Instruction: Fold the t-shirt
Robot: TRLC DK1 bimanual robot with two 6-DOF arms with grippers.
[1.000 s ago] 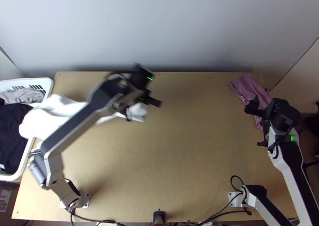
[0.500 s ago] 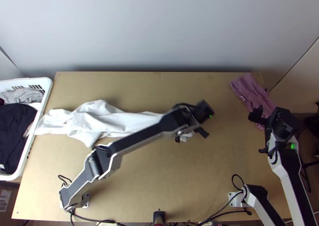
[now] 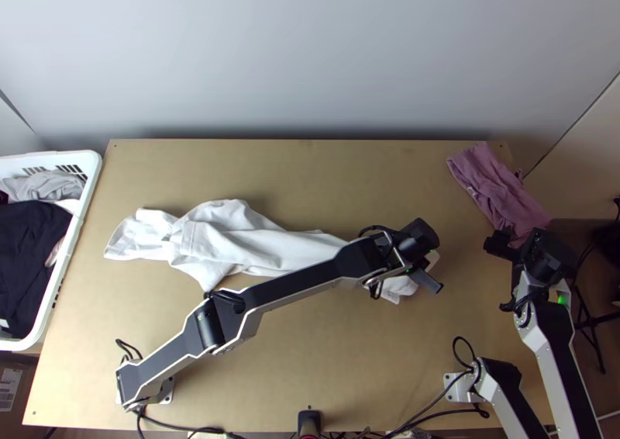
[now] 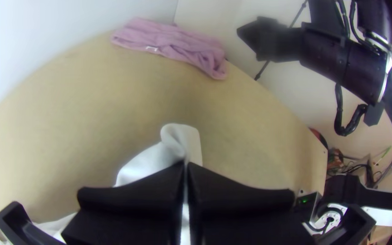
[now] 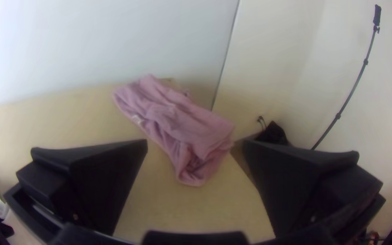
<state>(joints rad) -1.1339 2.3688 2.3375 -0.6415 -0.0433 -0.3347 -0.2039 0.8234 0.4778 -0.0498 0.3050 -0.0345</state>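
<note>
The crumpled white cloth t-shirt [image 3: 225, 245] is pinched by the left black claw [image 3: 411, 274] – the right black claw [image 3: 513, 274] is held wide apart.

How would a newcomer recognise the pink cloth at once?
Start from the light wooden table and go to its far right corner. The pink cloth lies there in a long, bunched strip with a small white tag. Its colour separates it from the white t-shirt in the left gripper.
</note>
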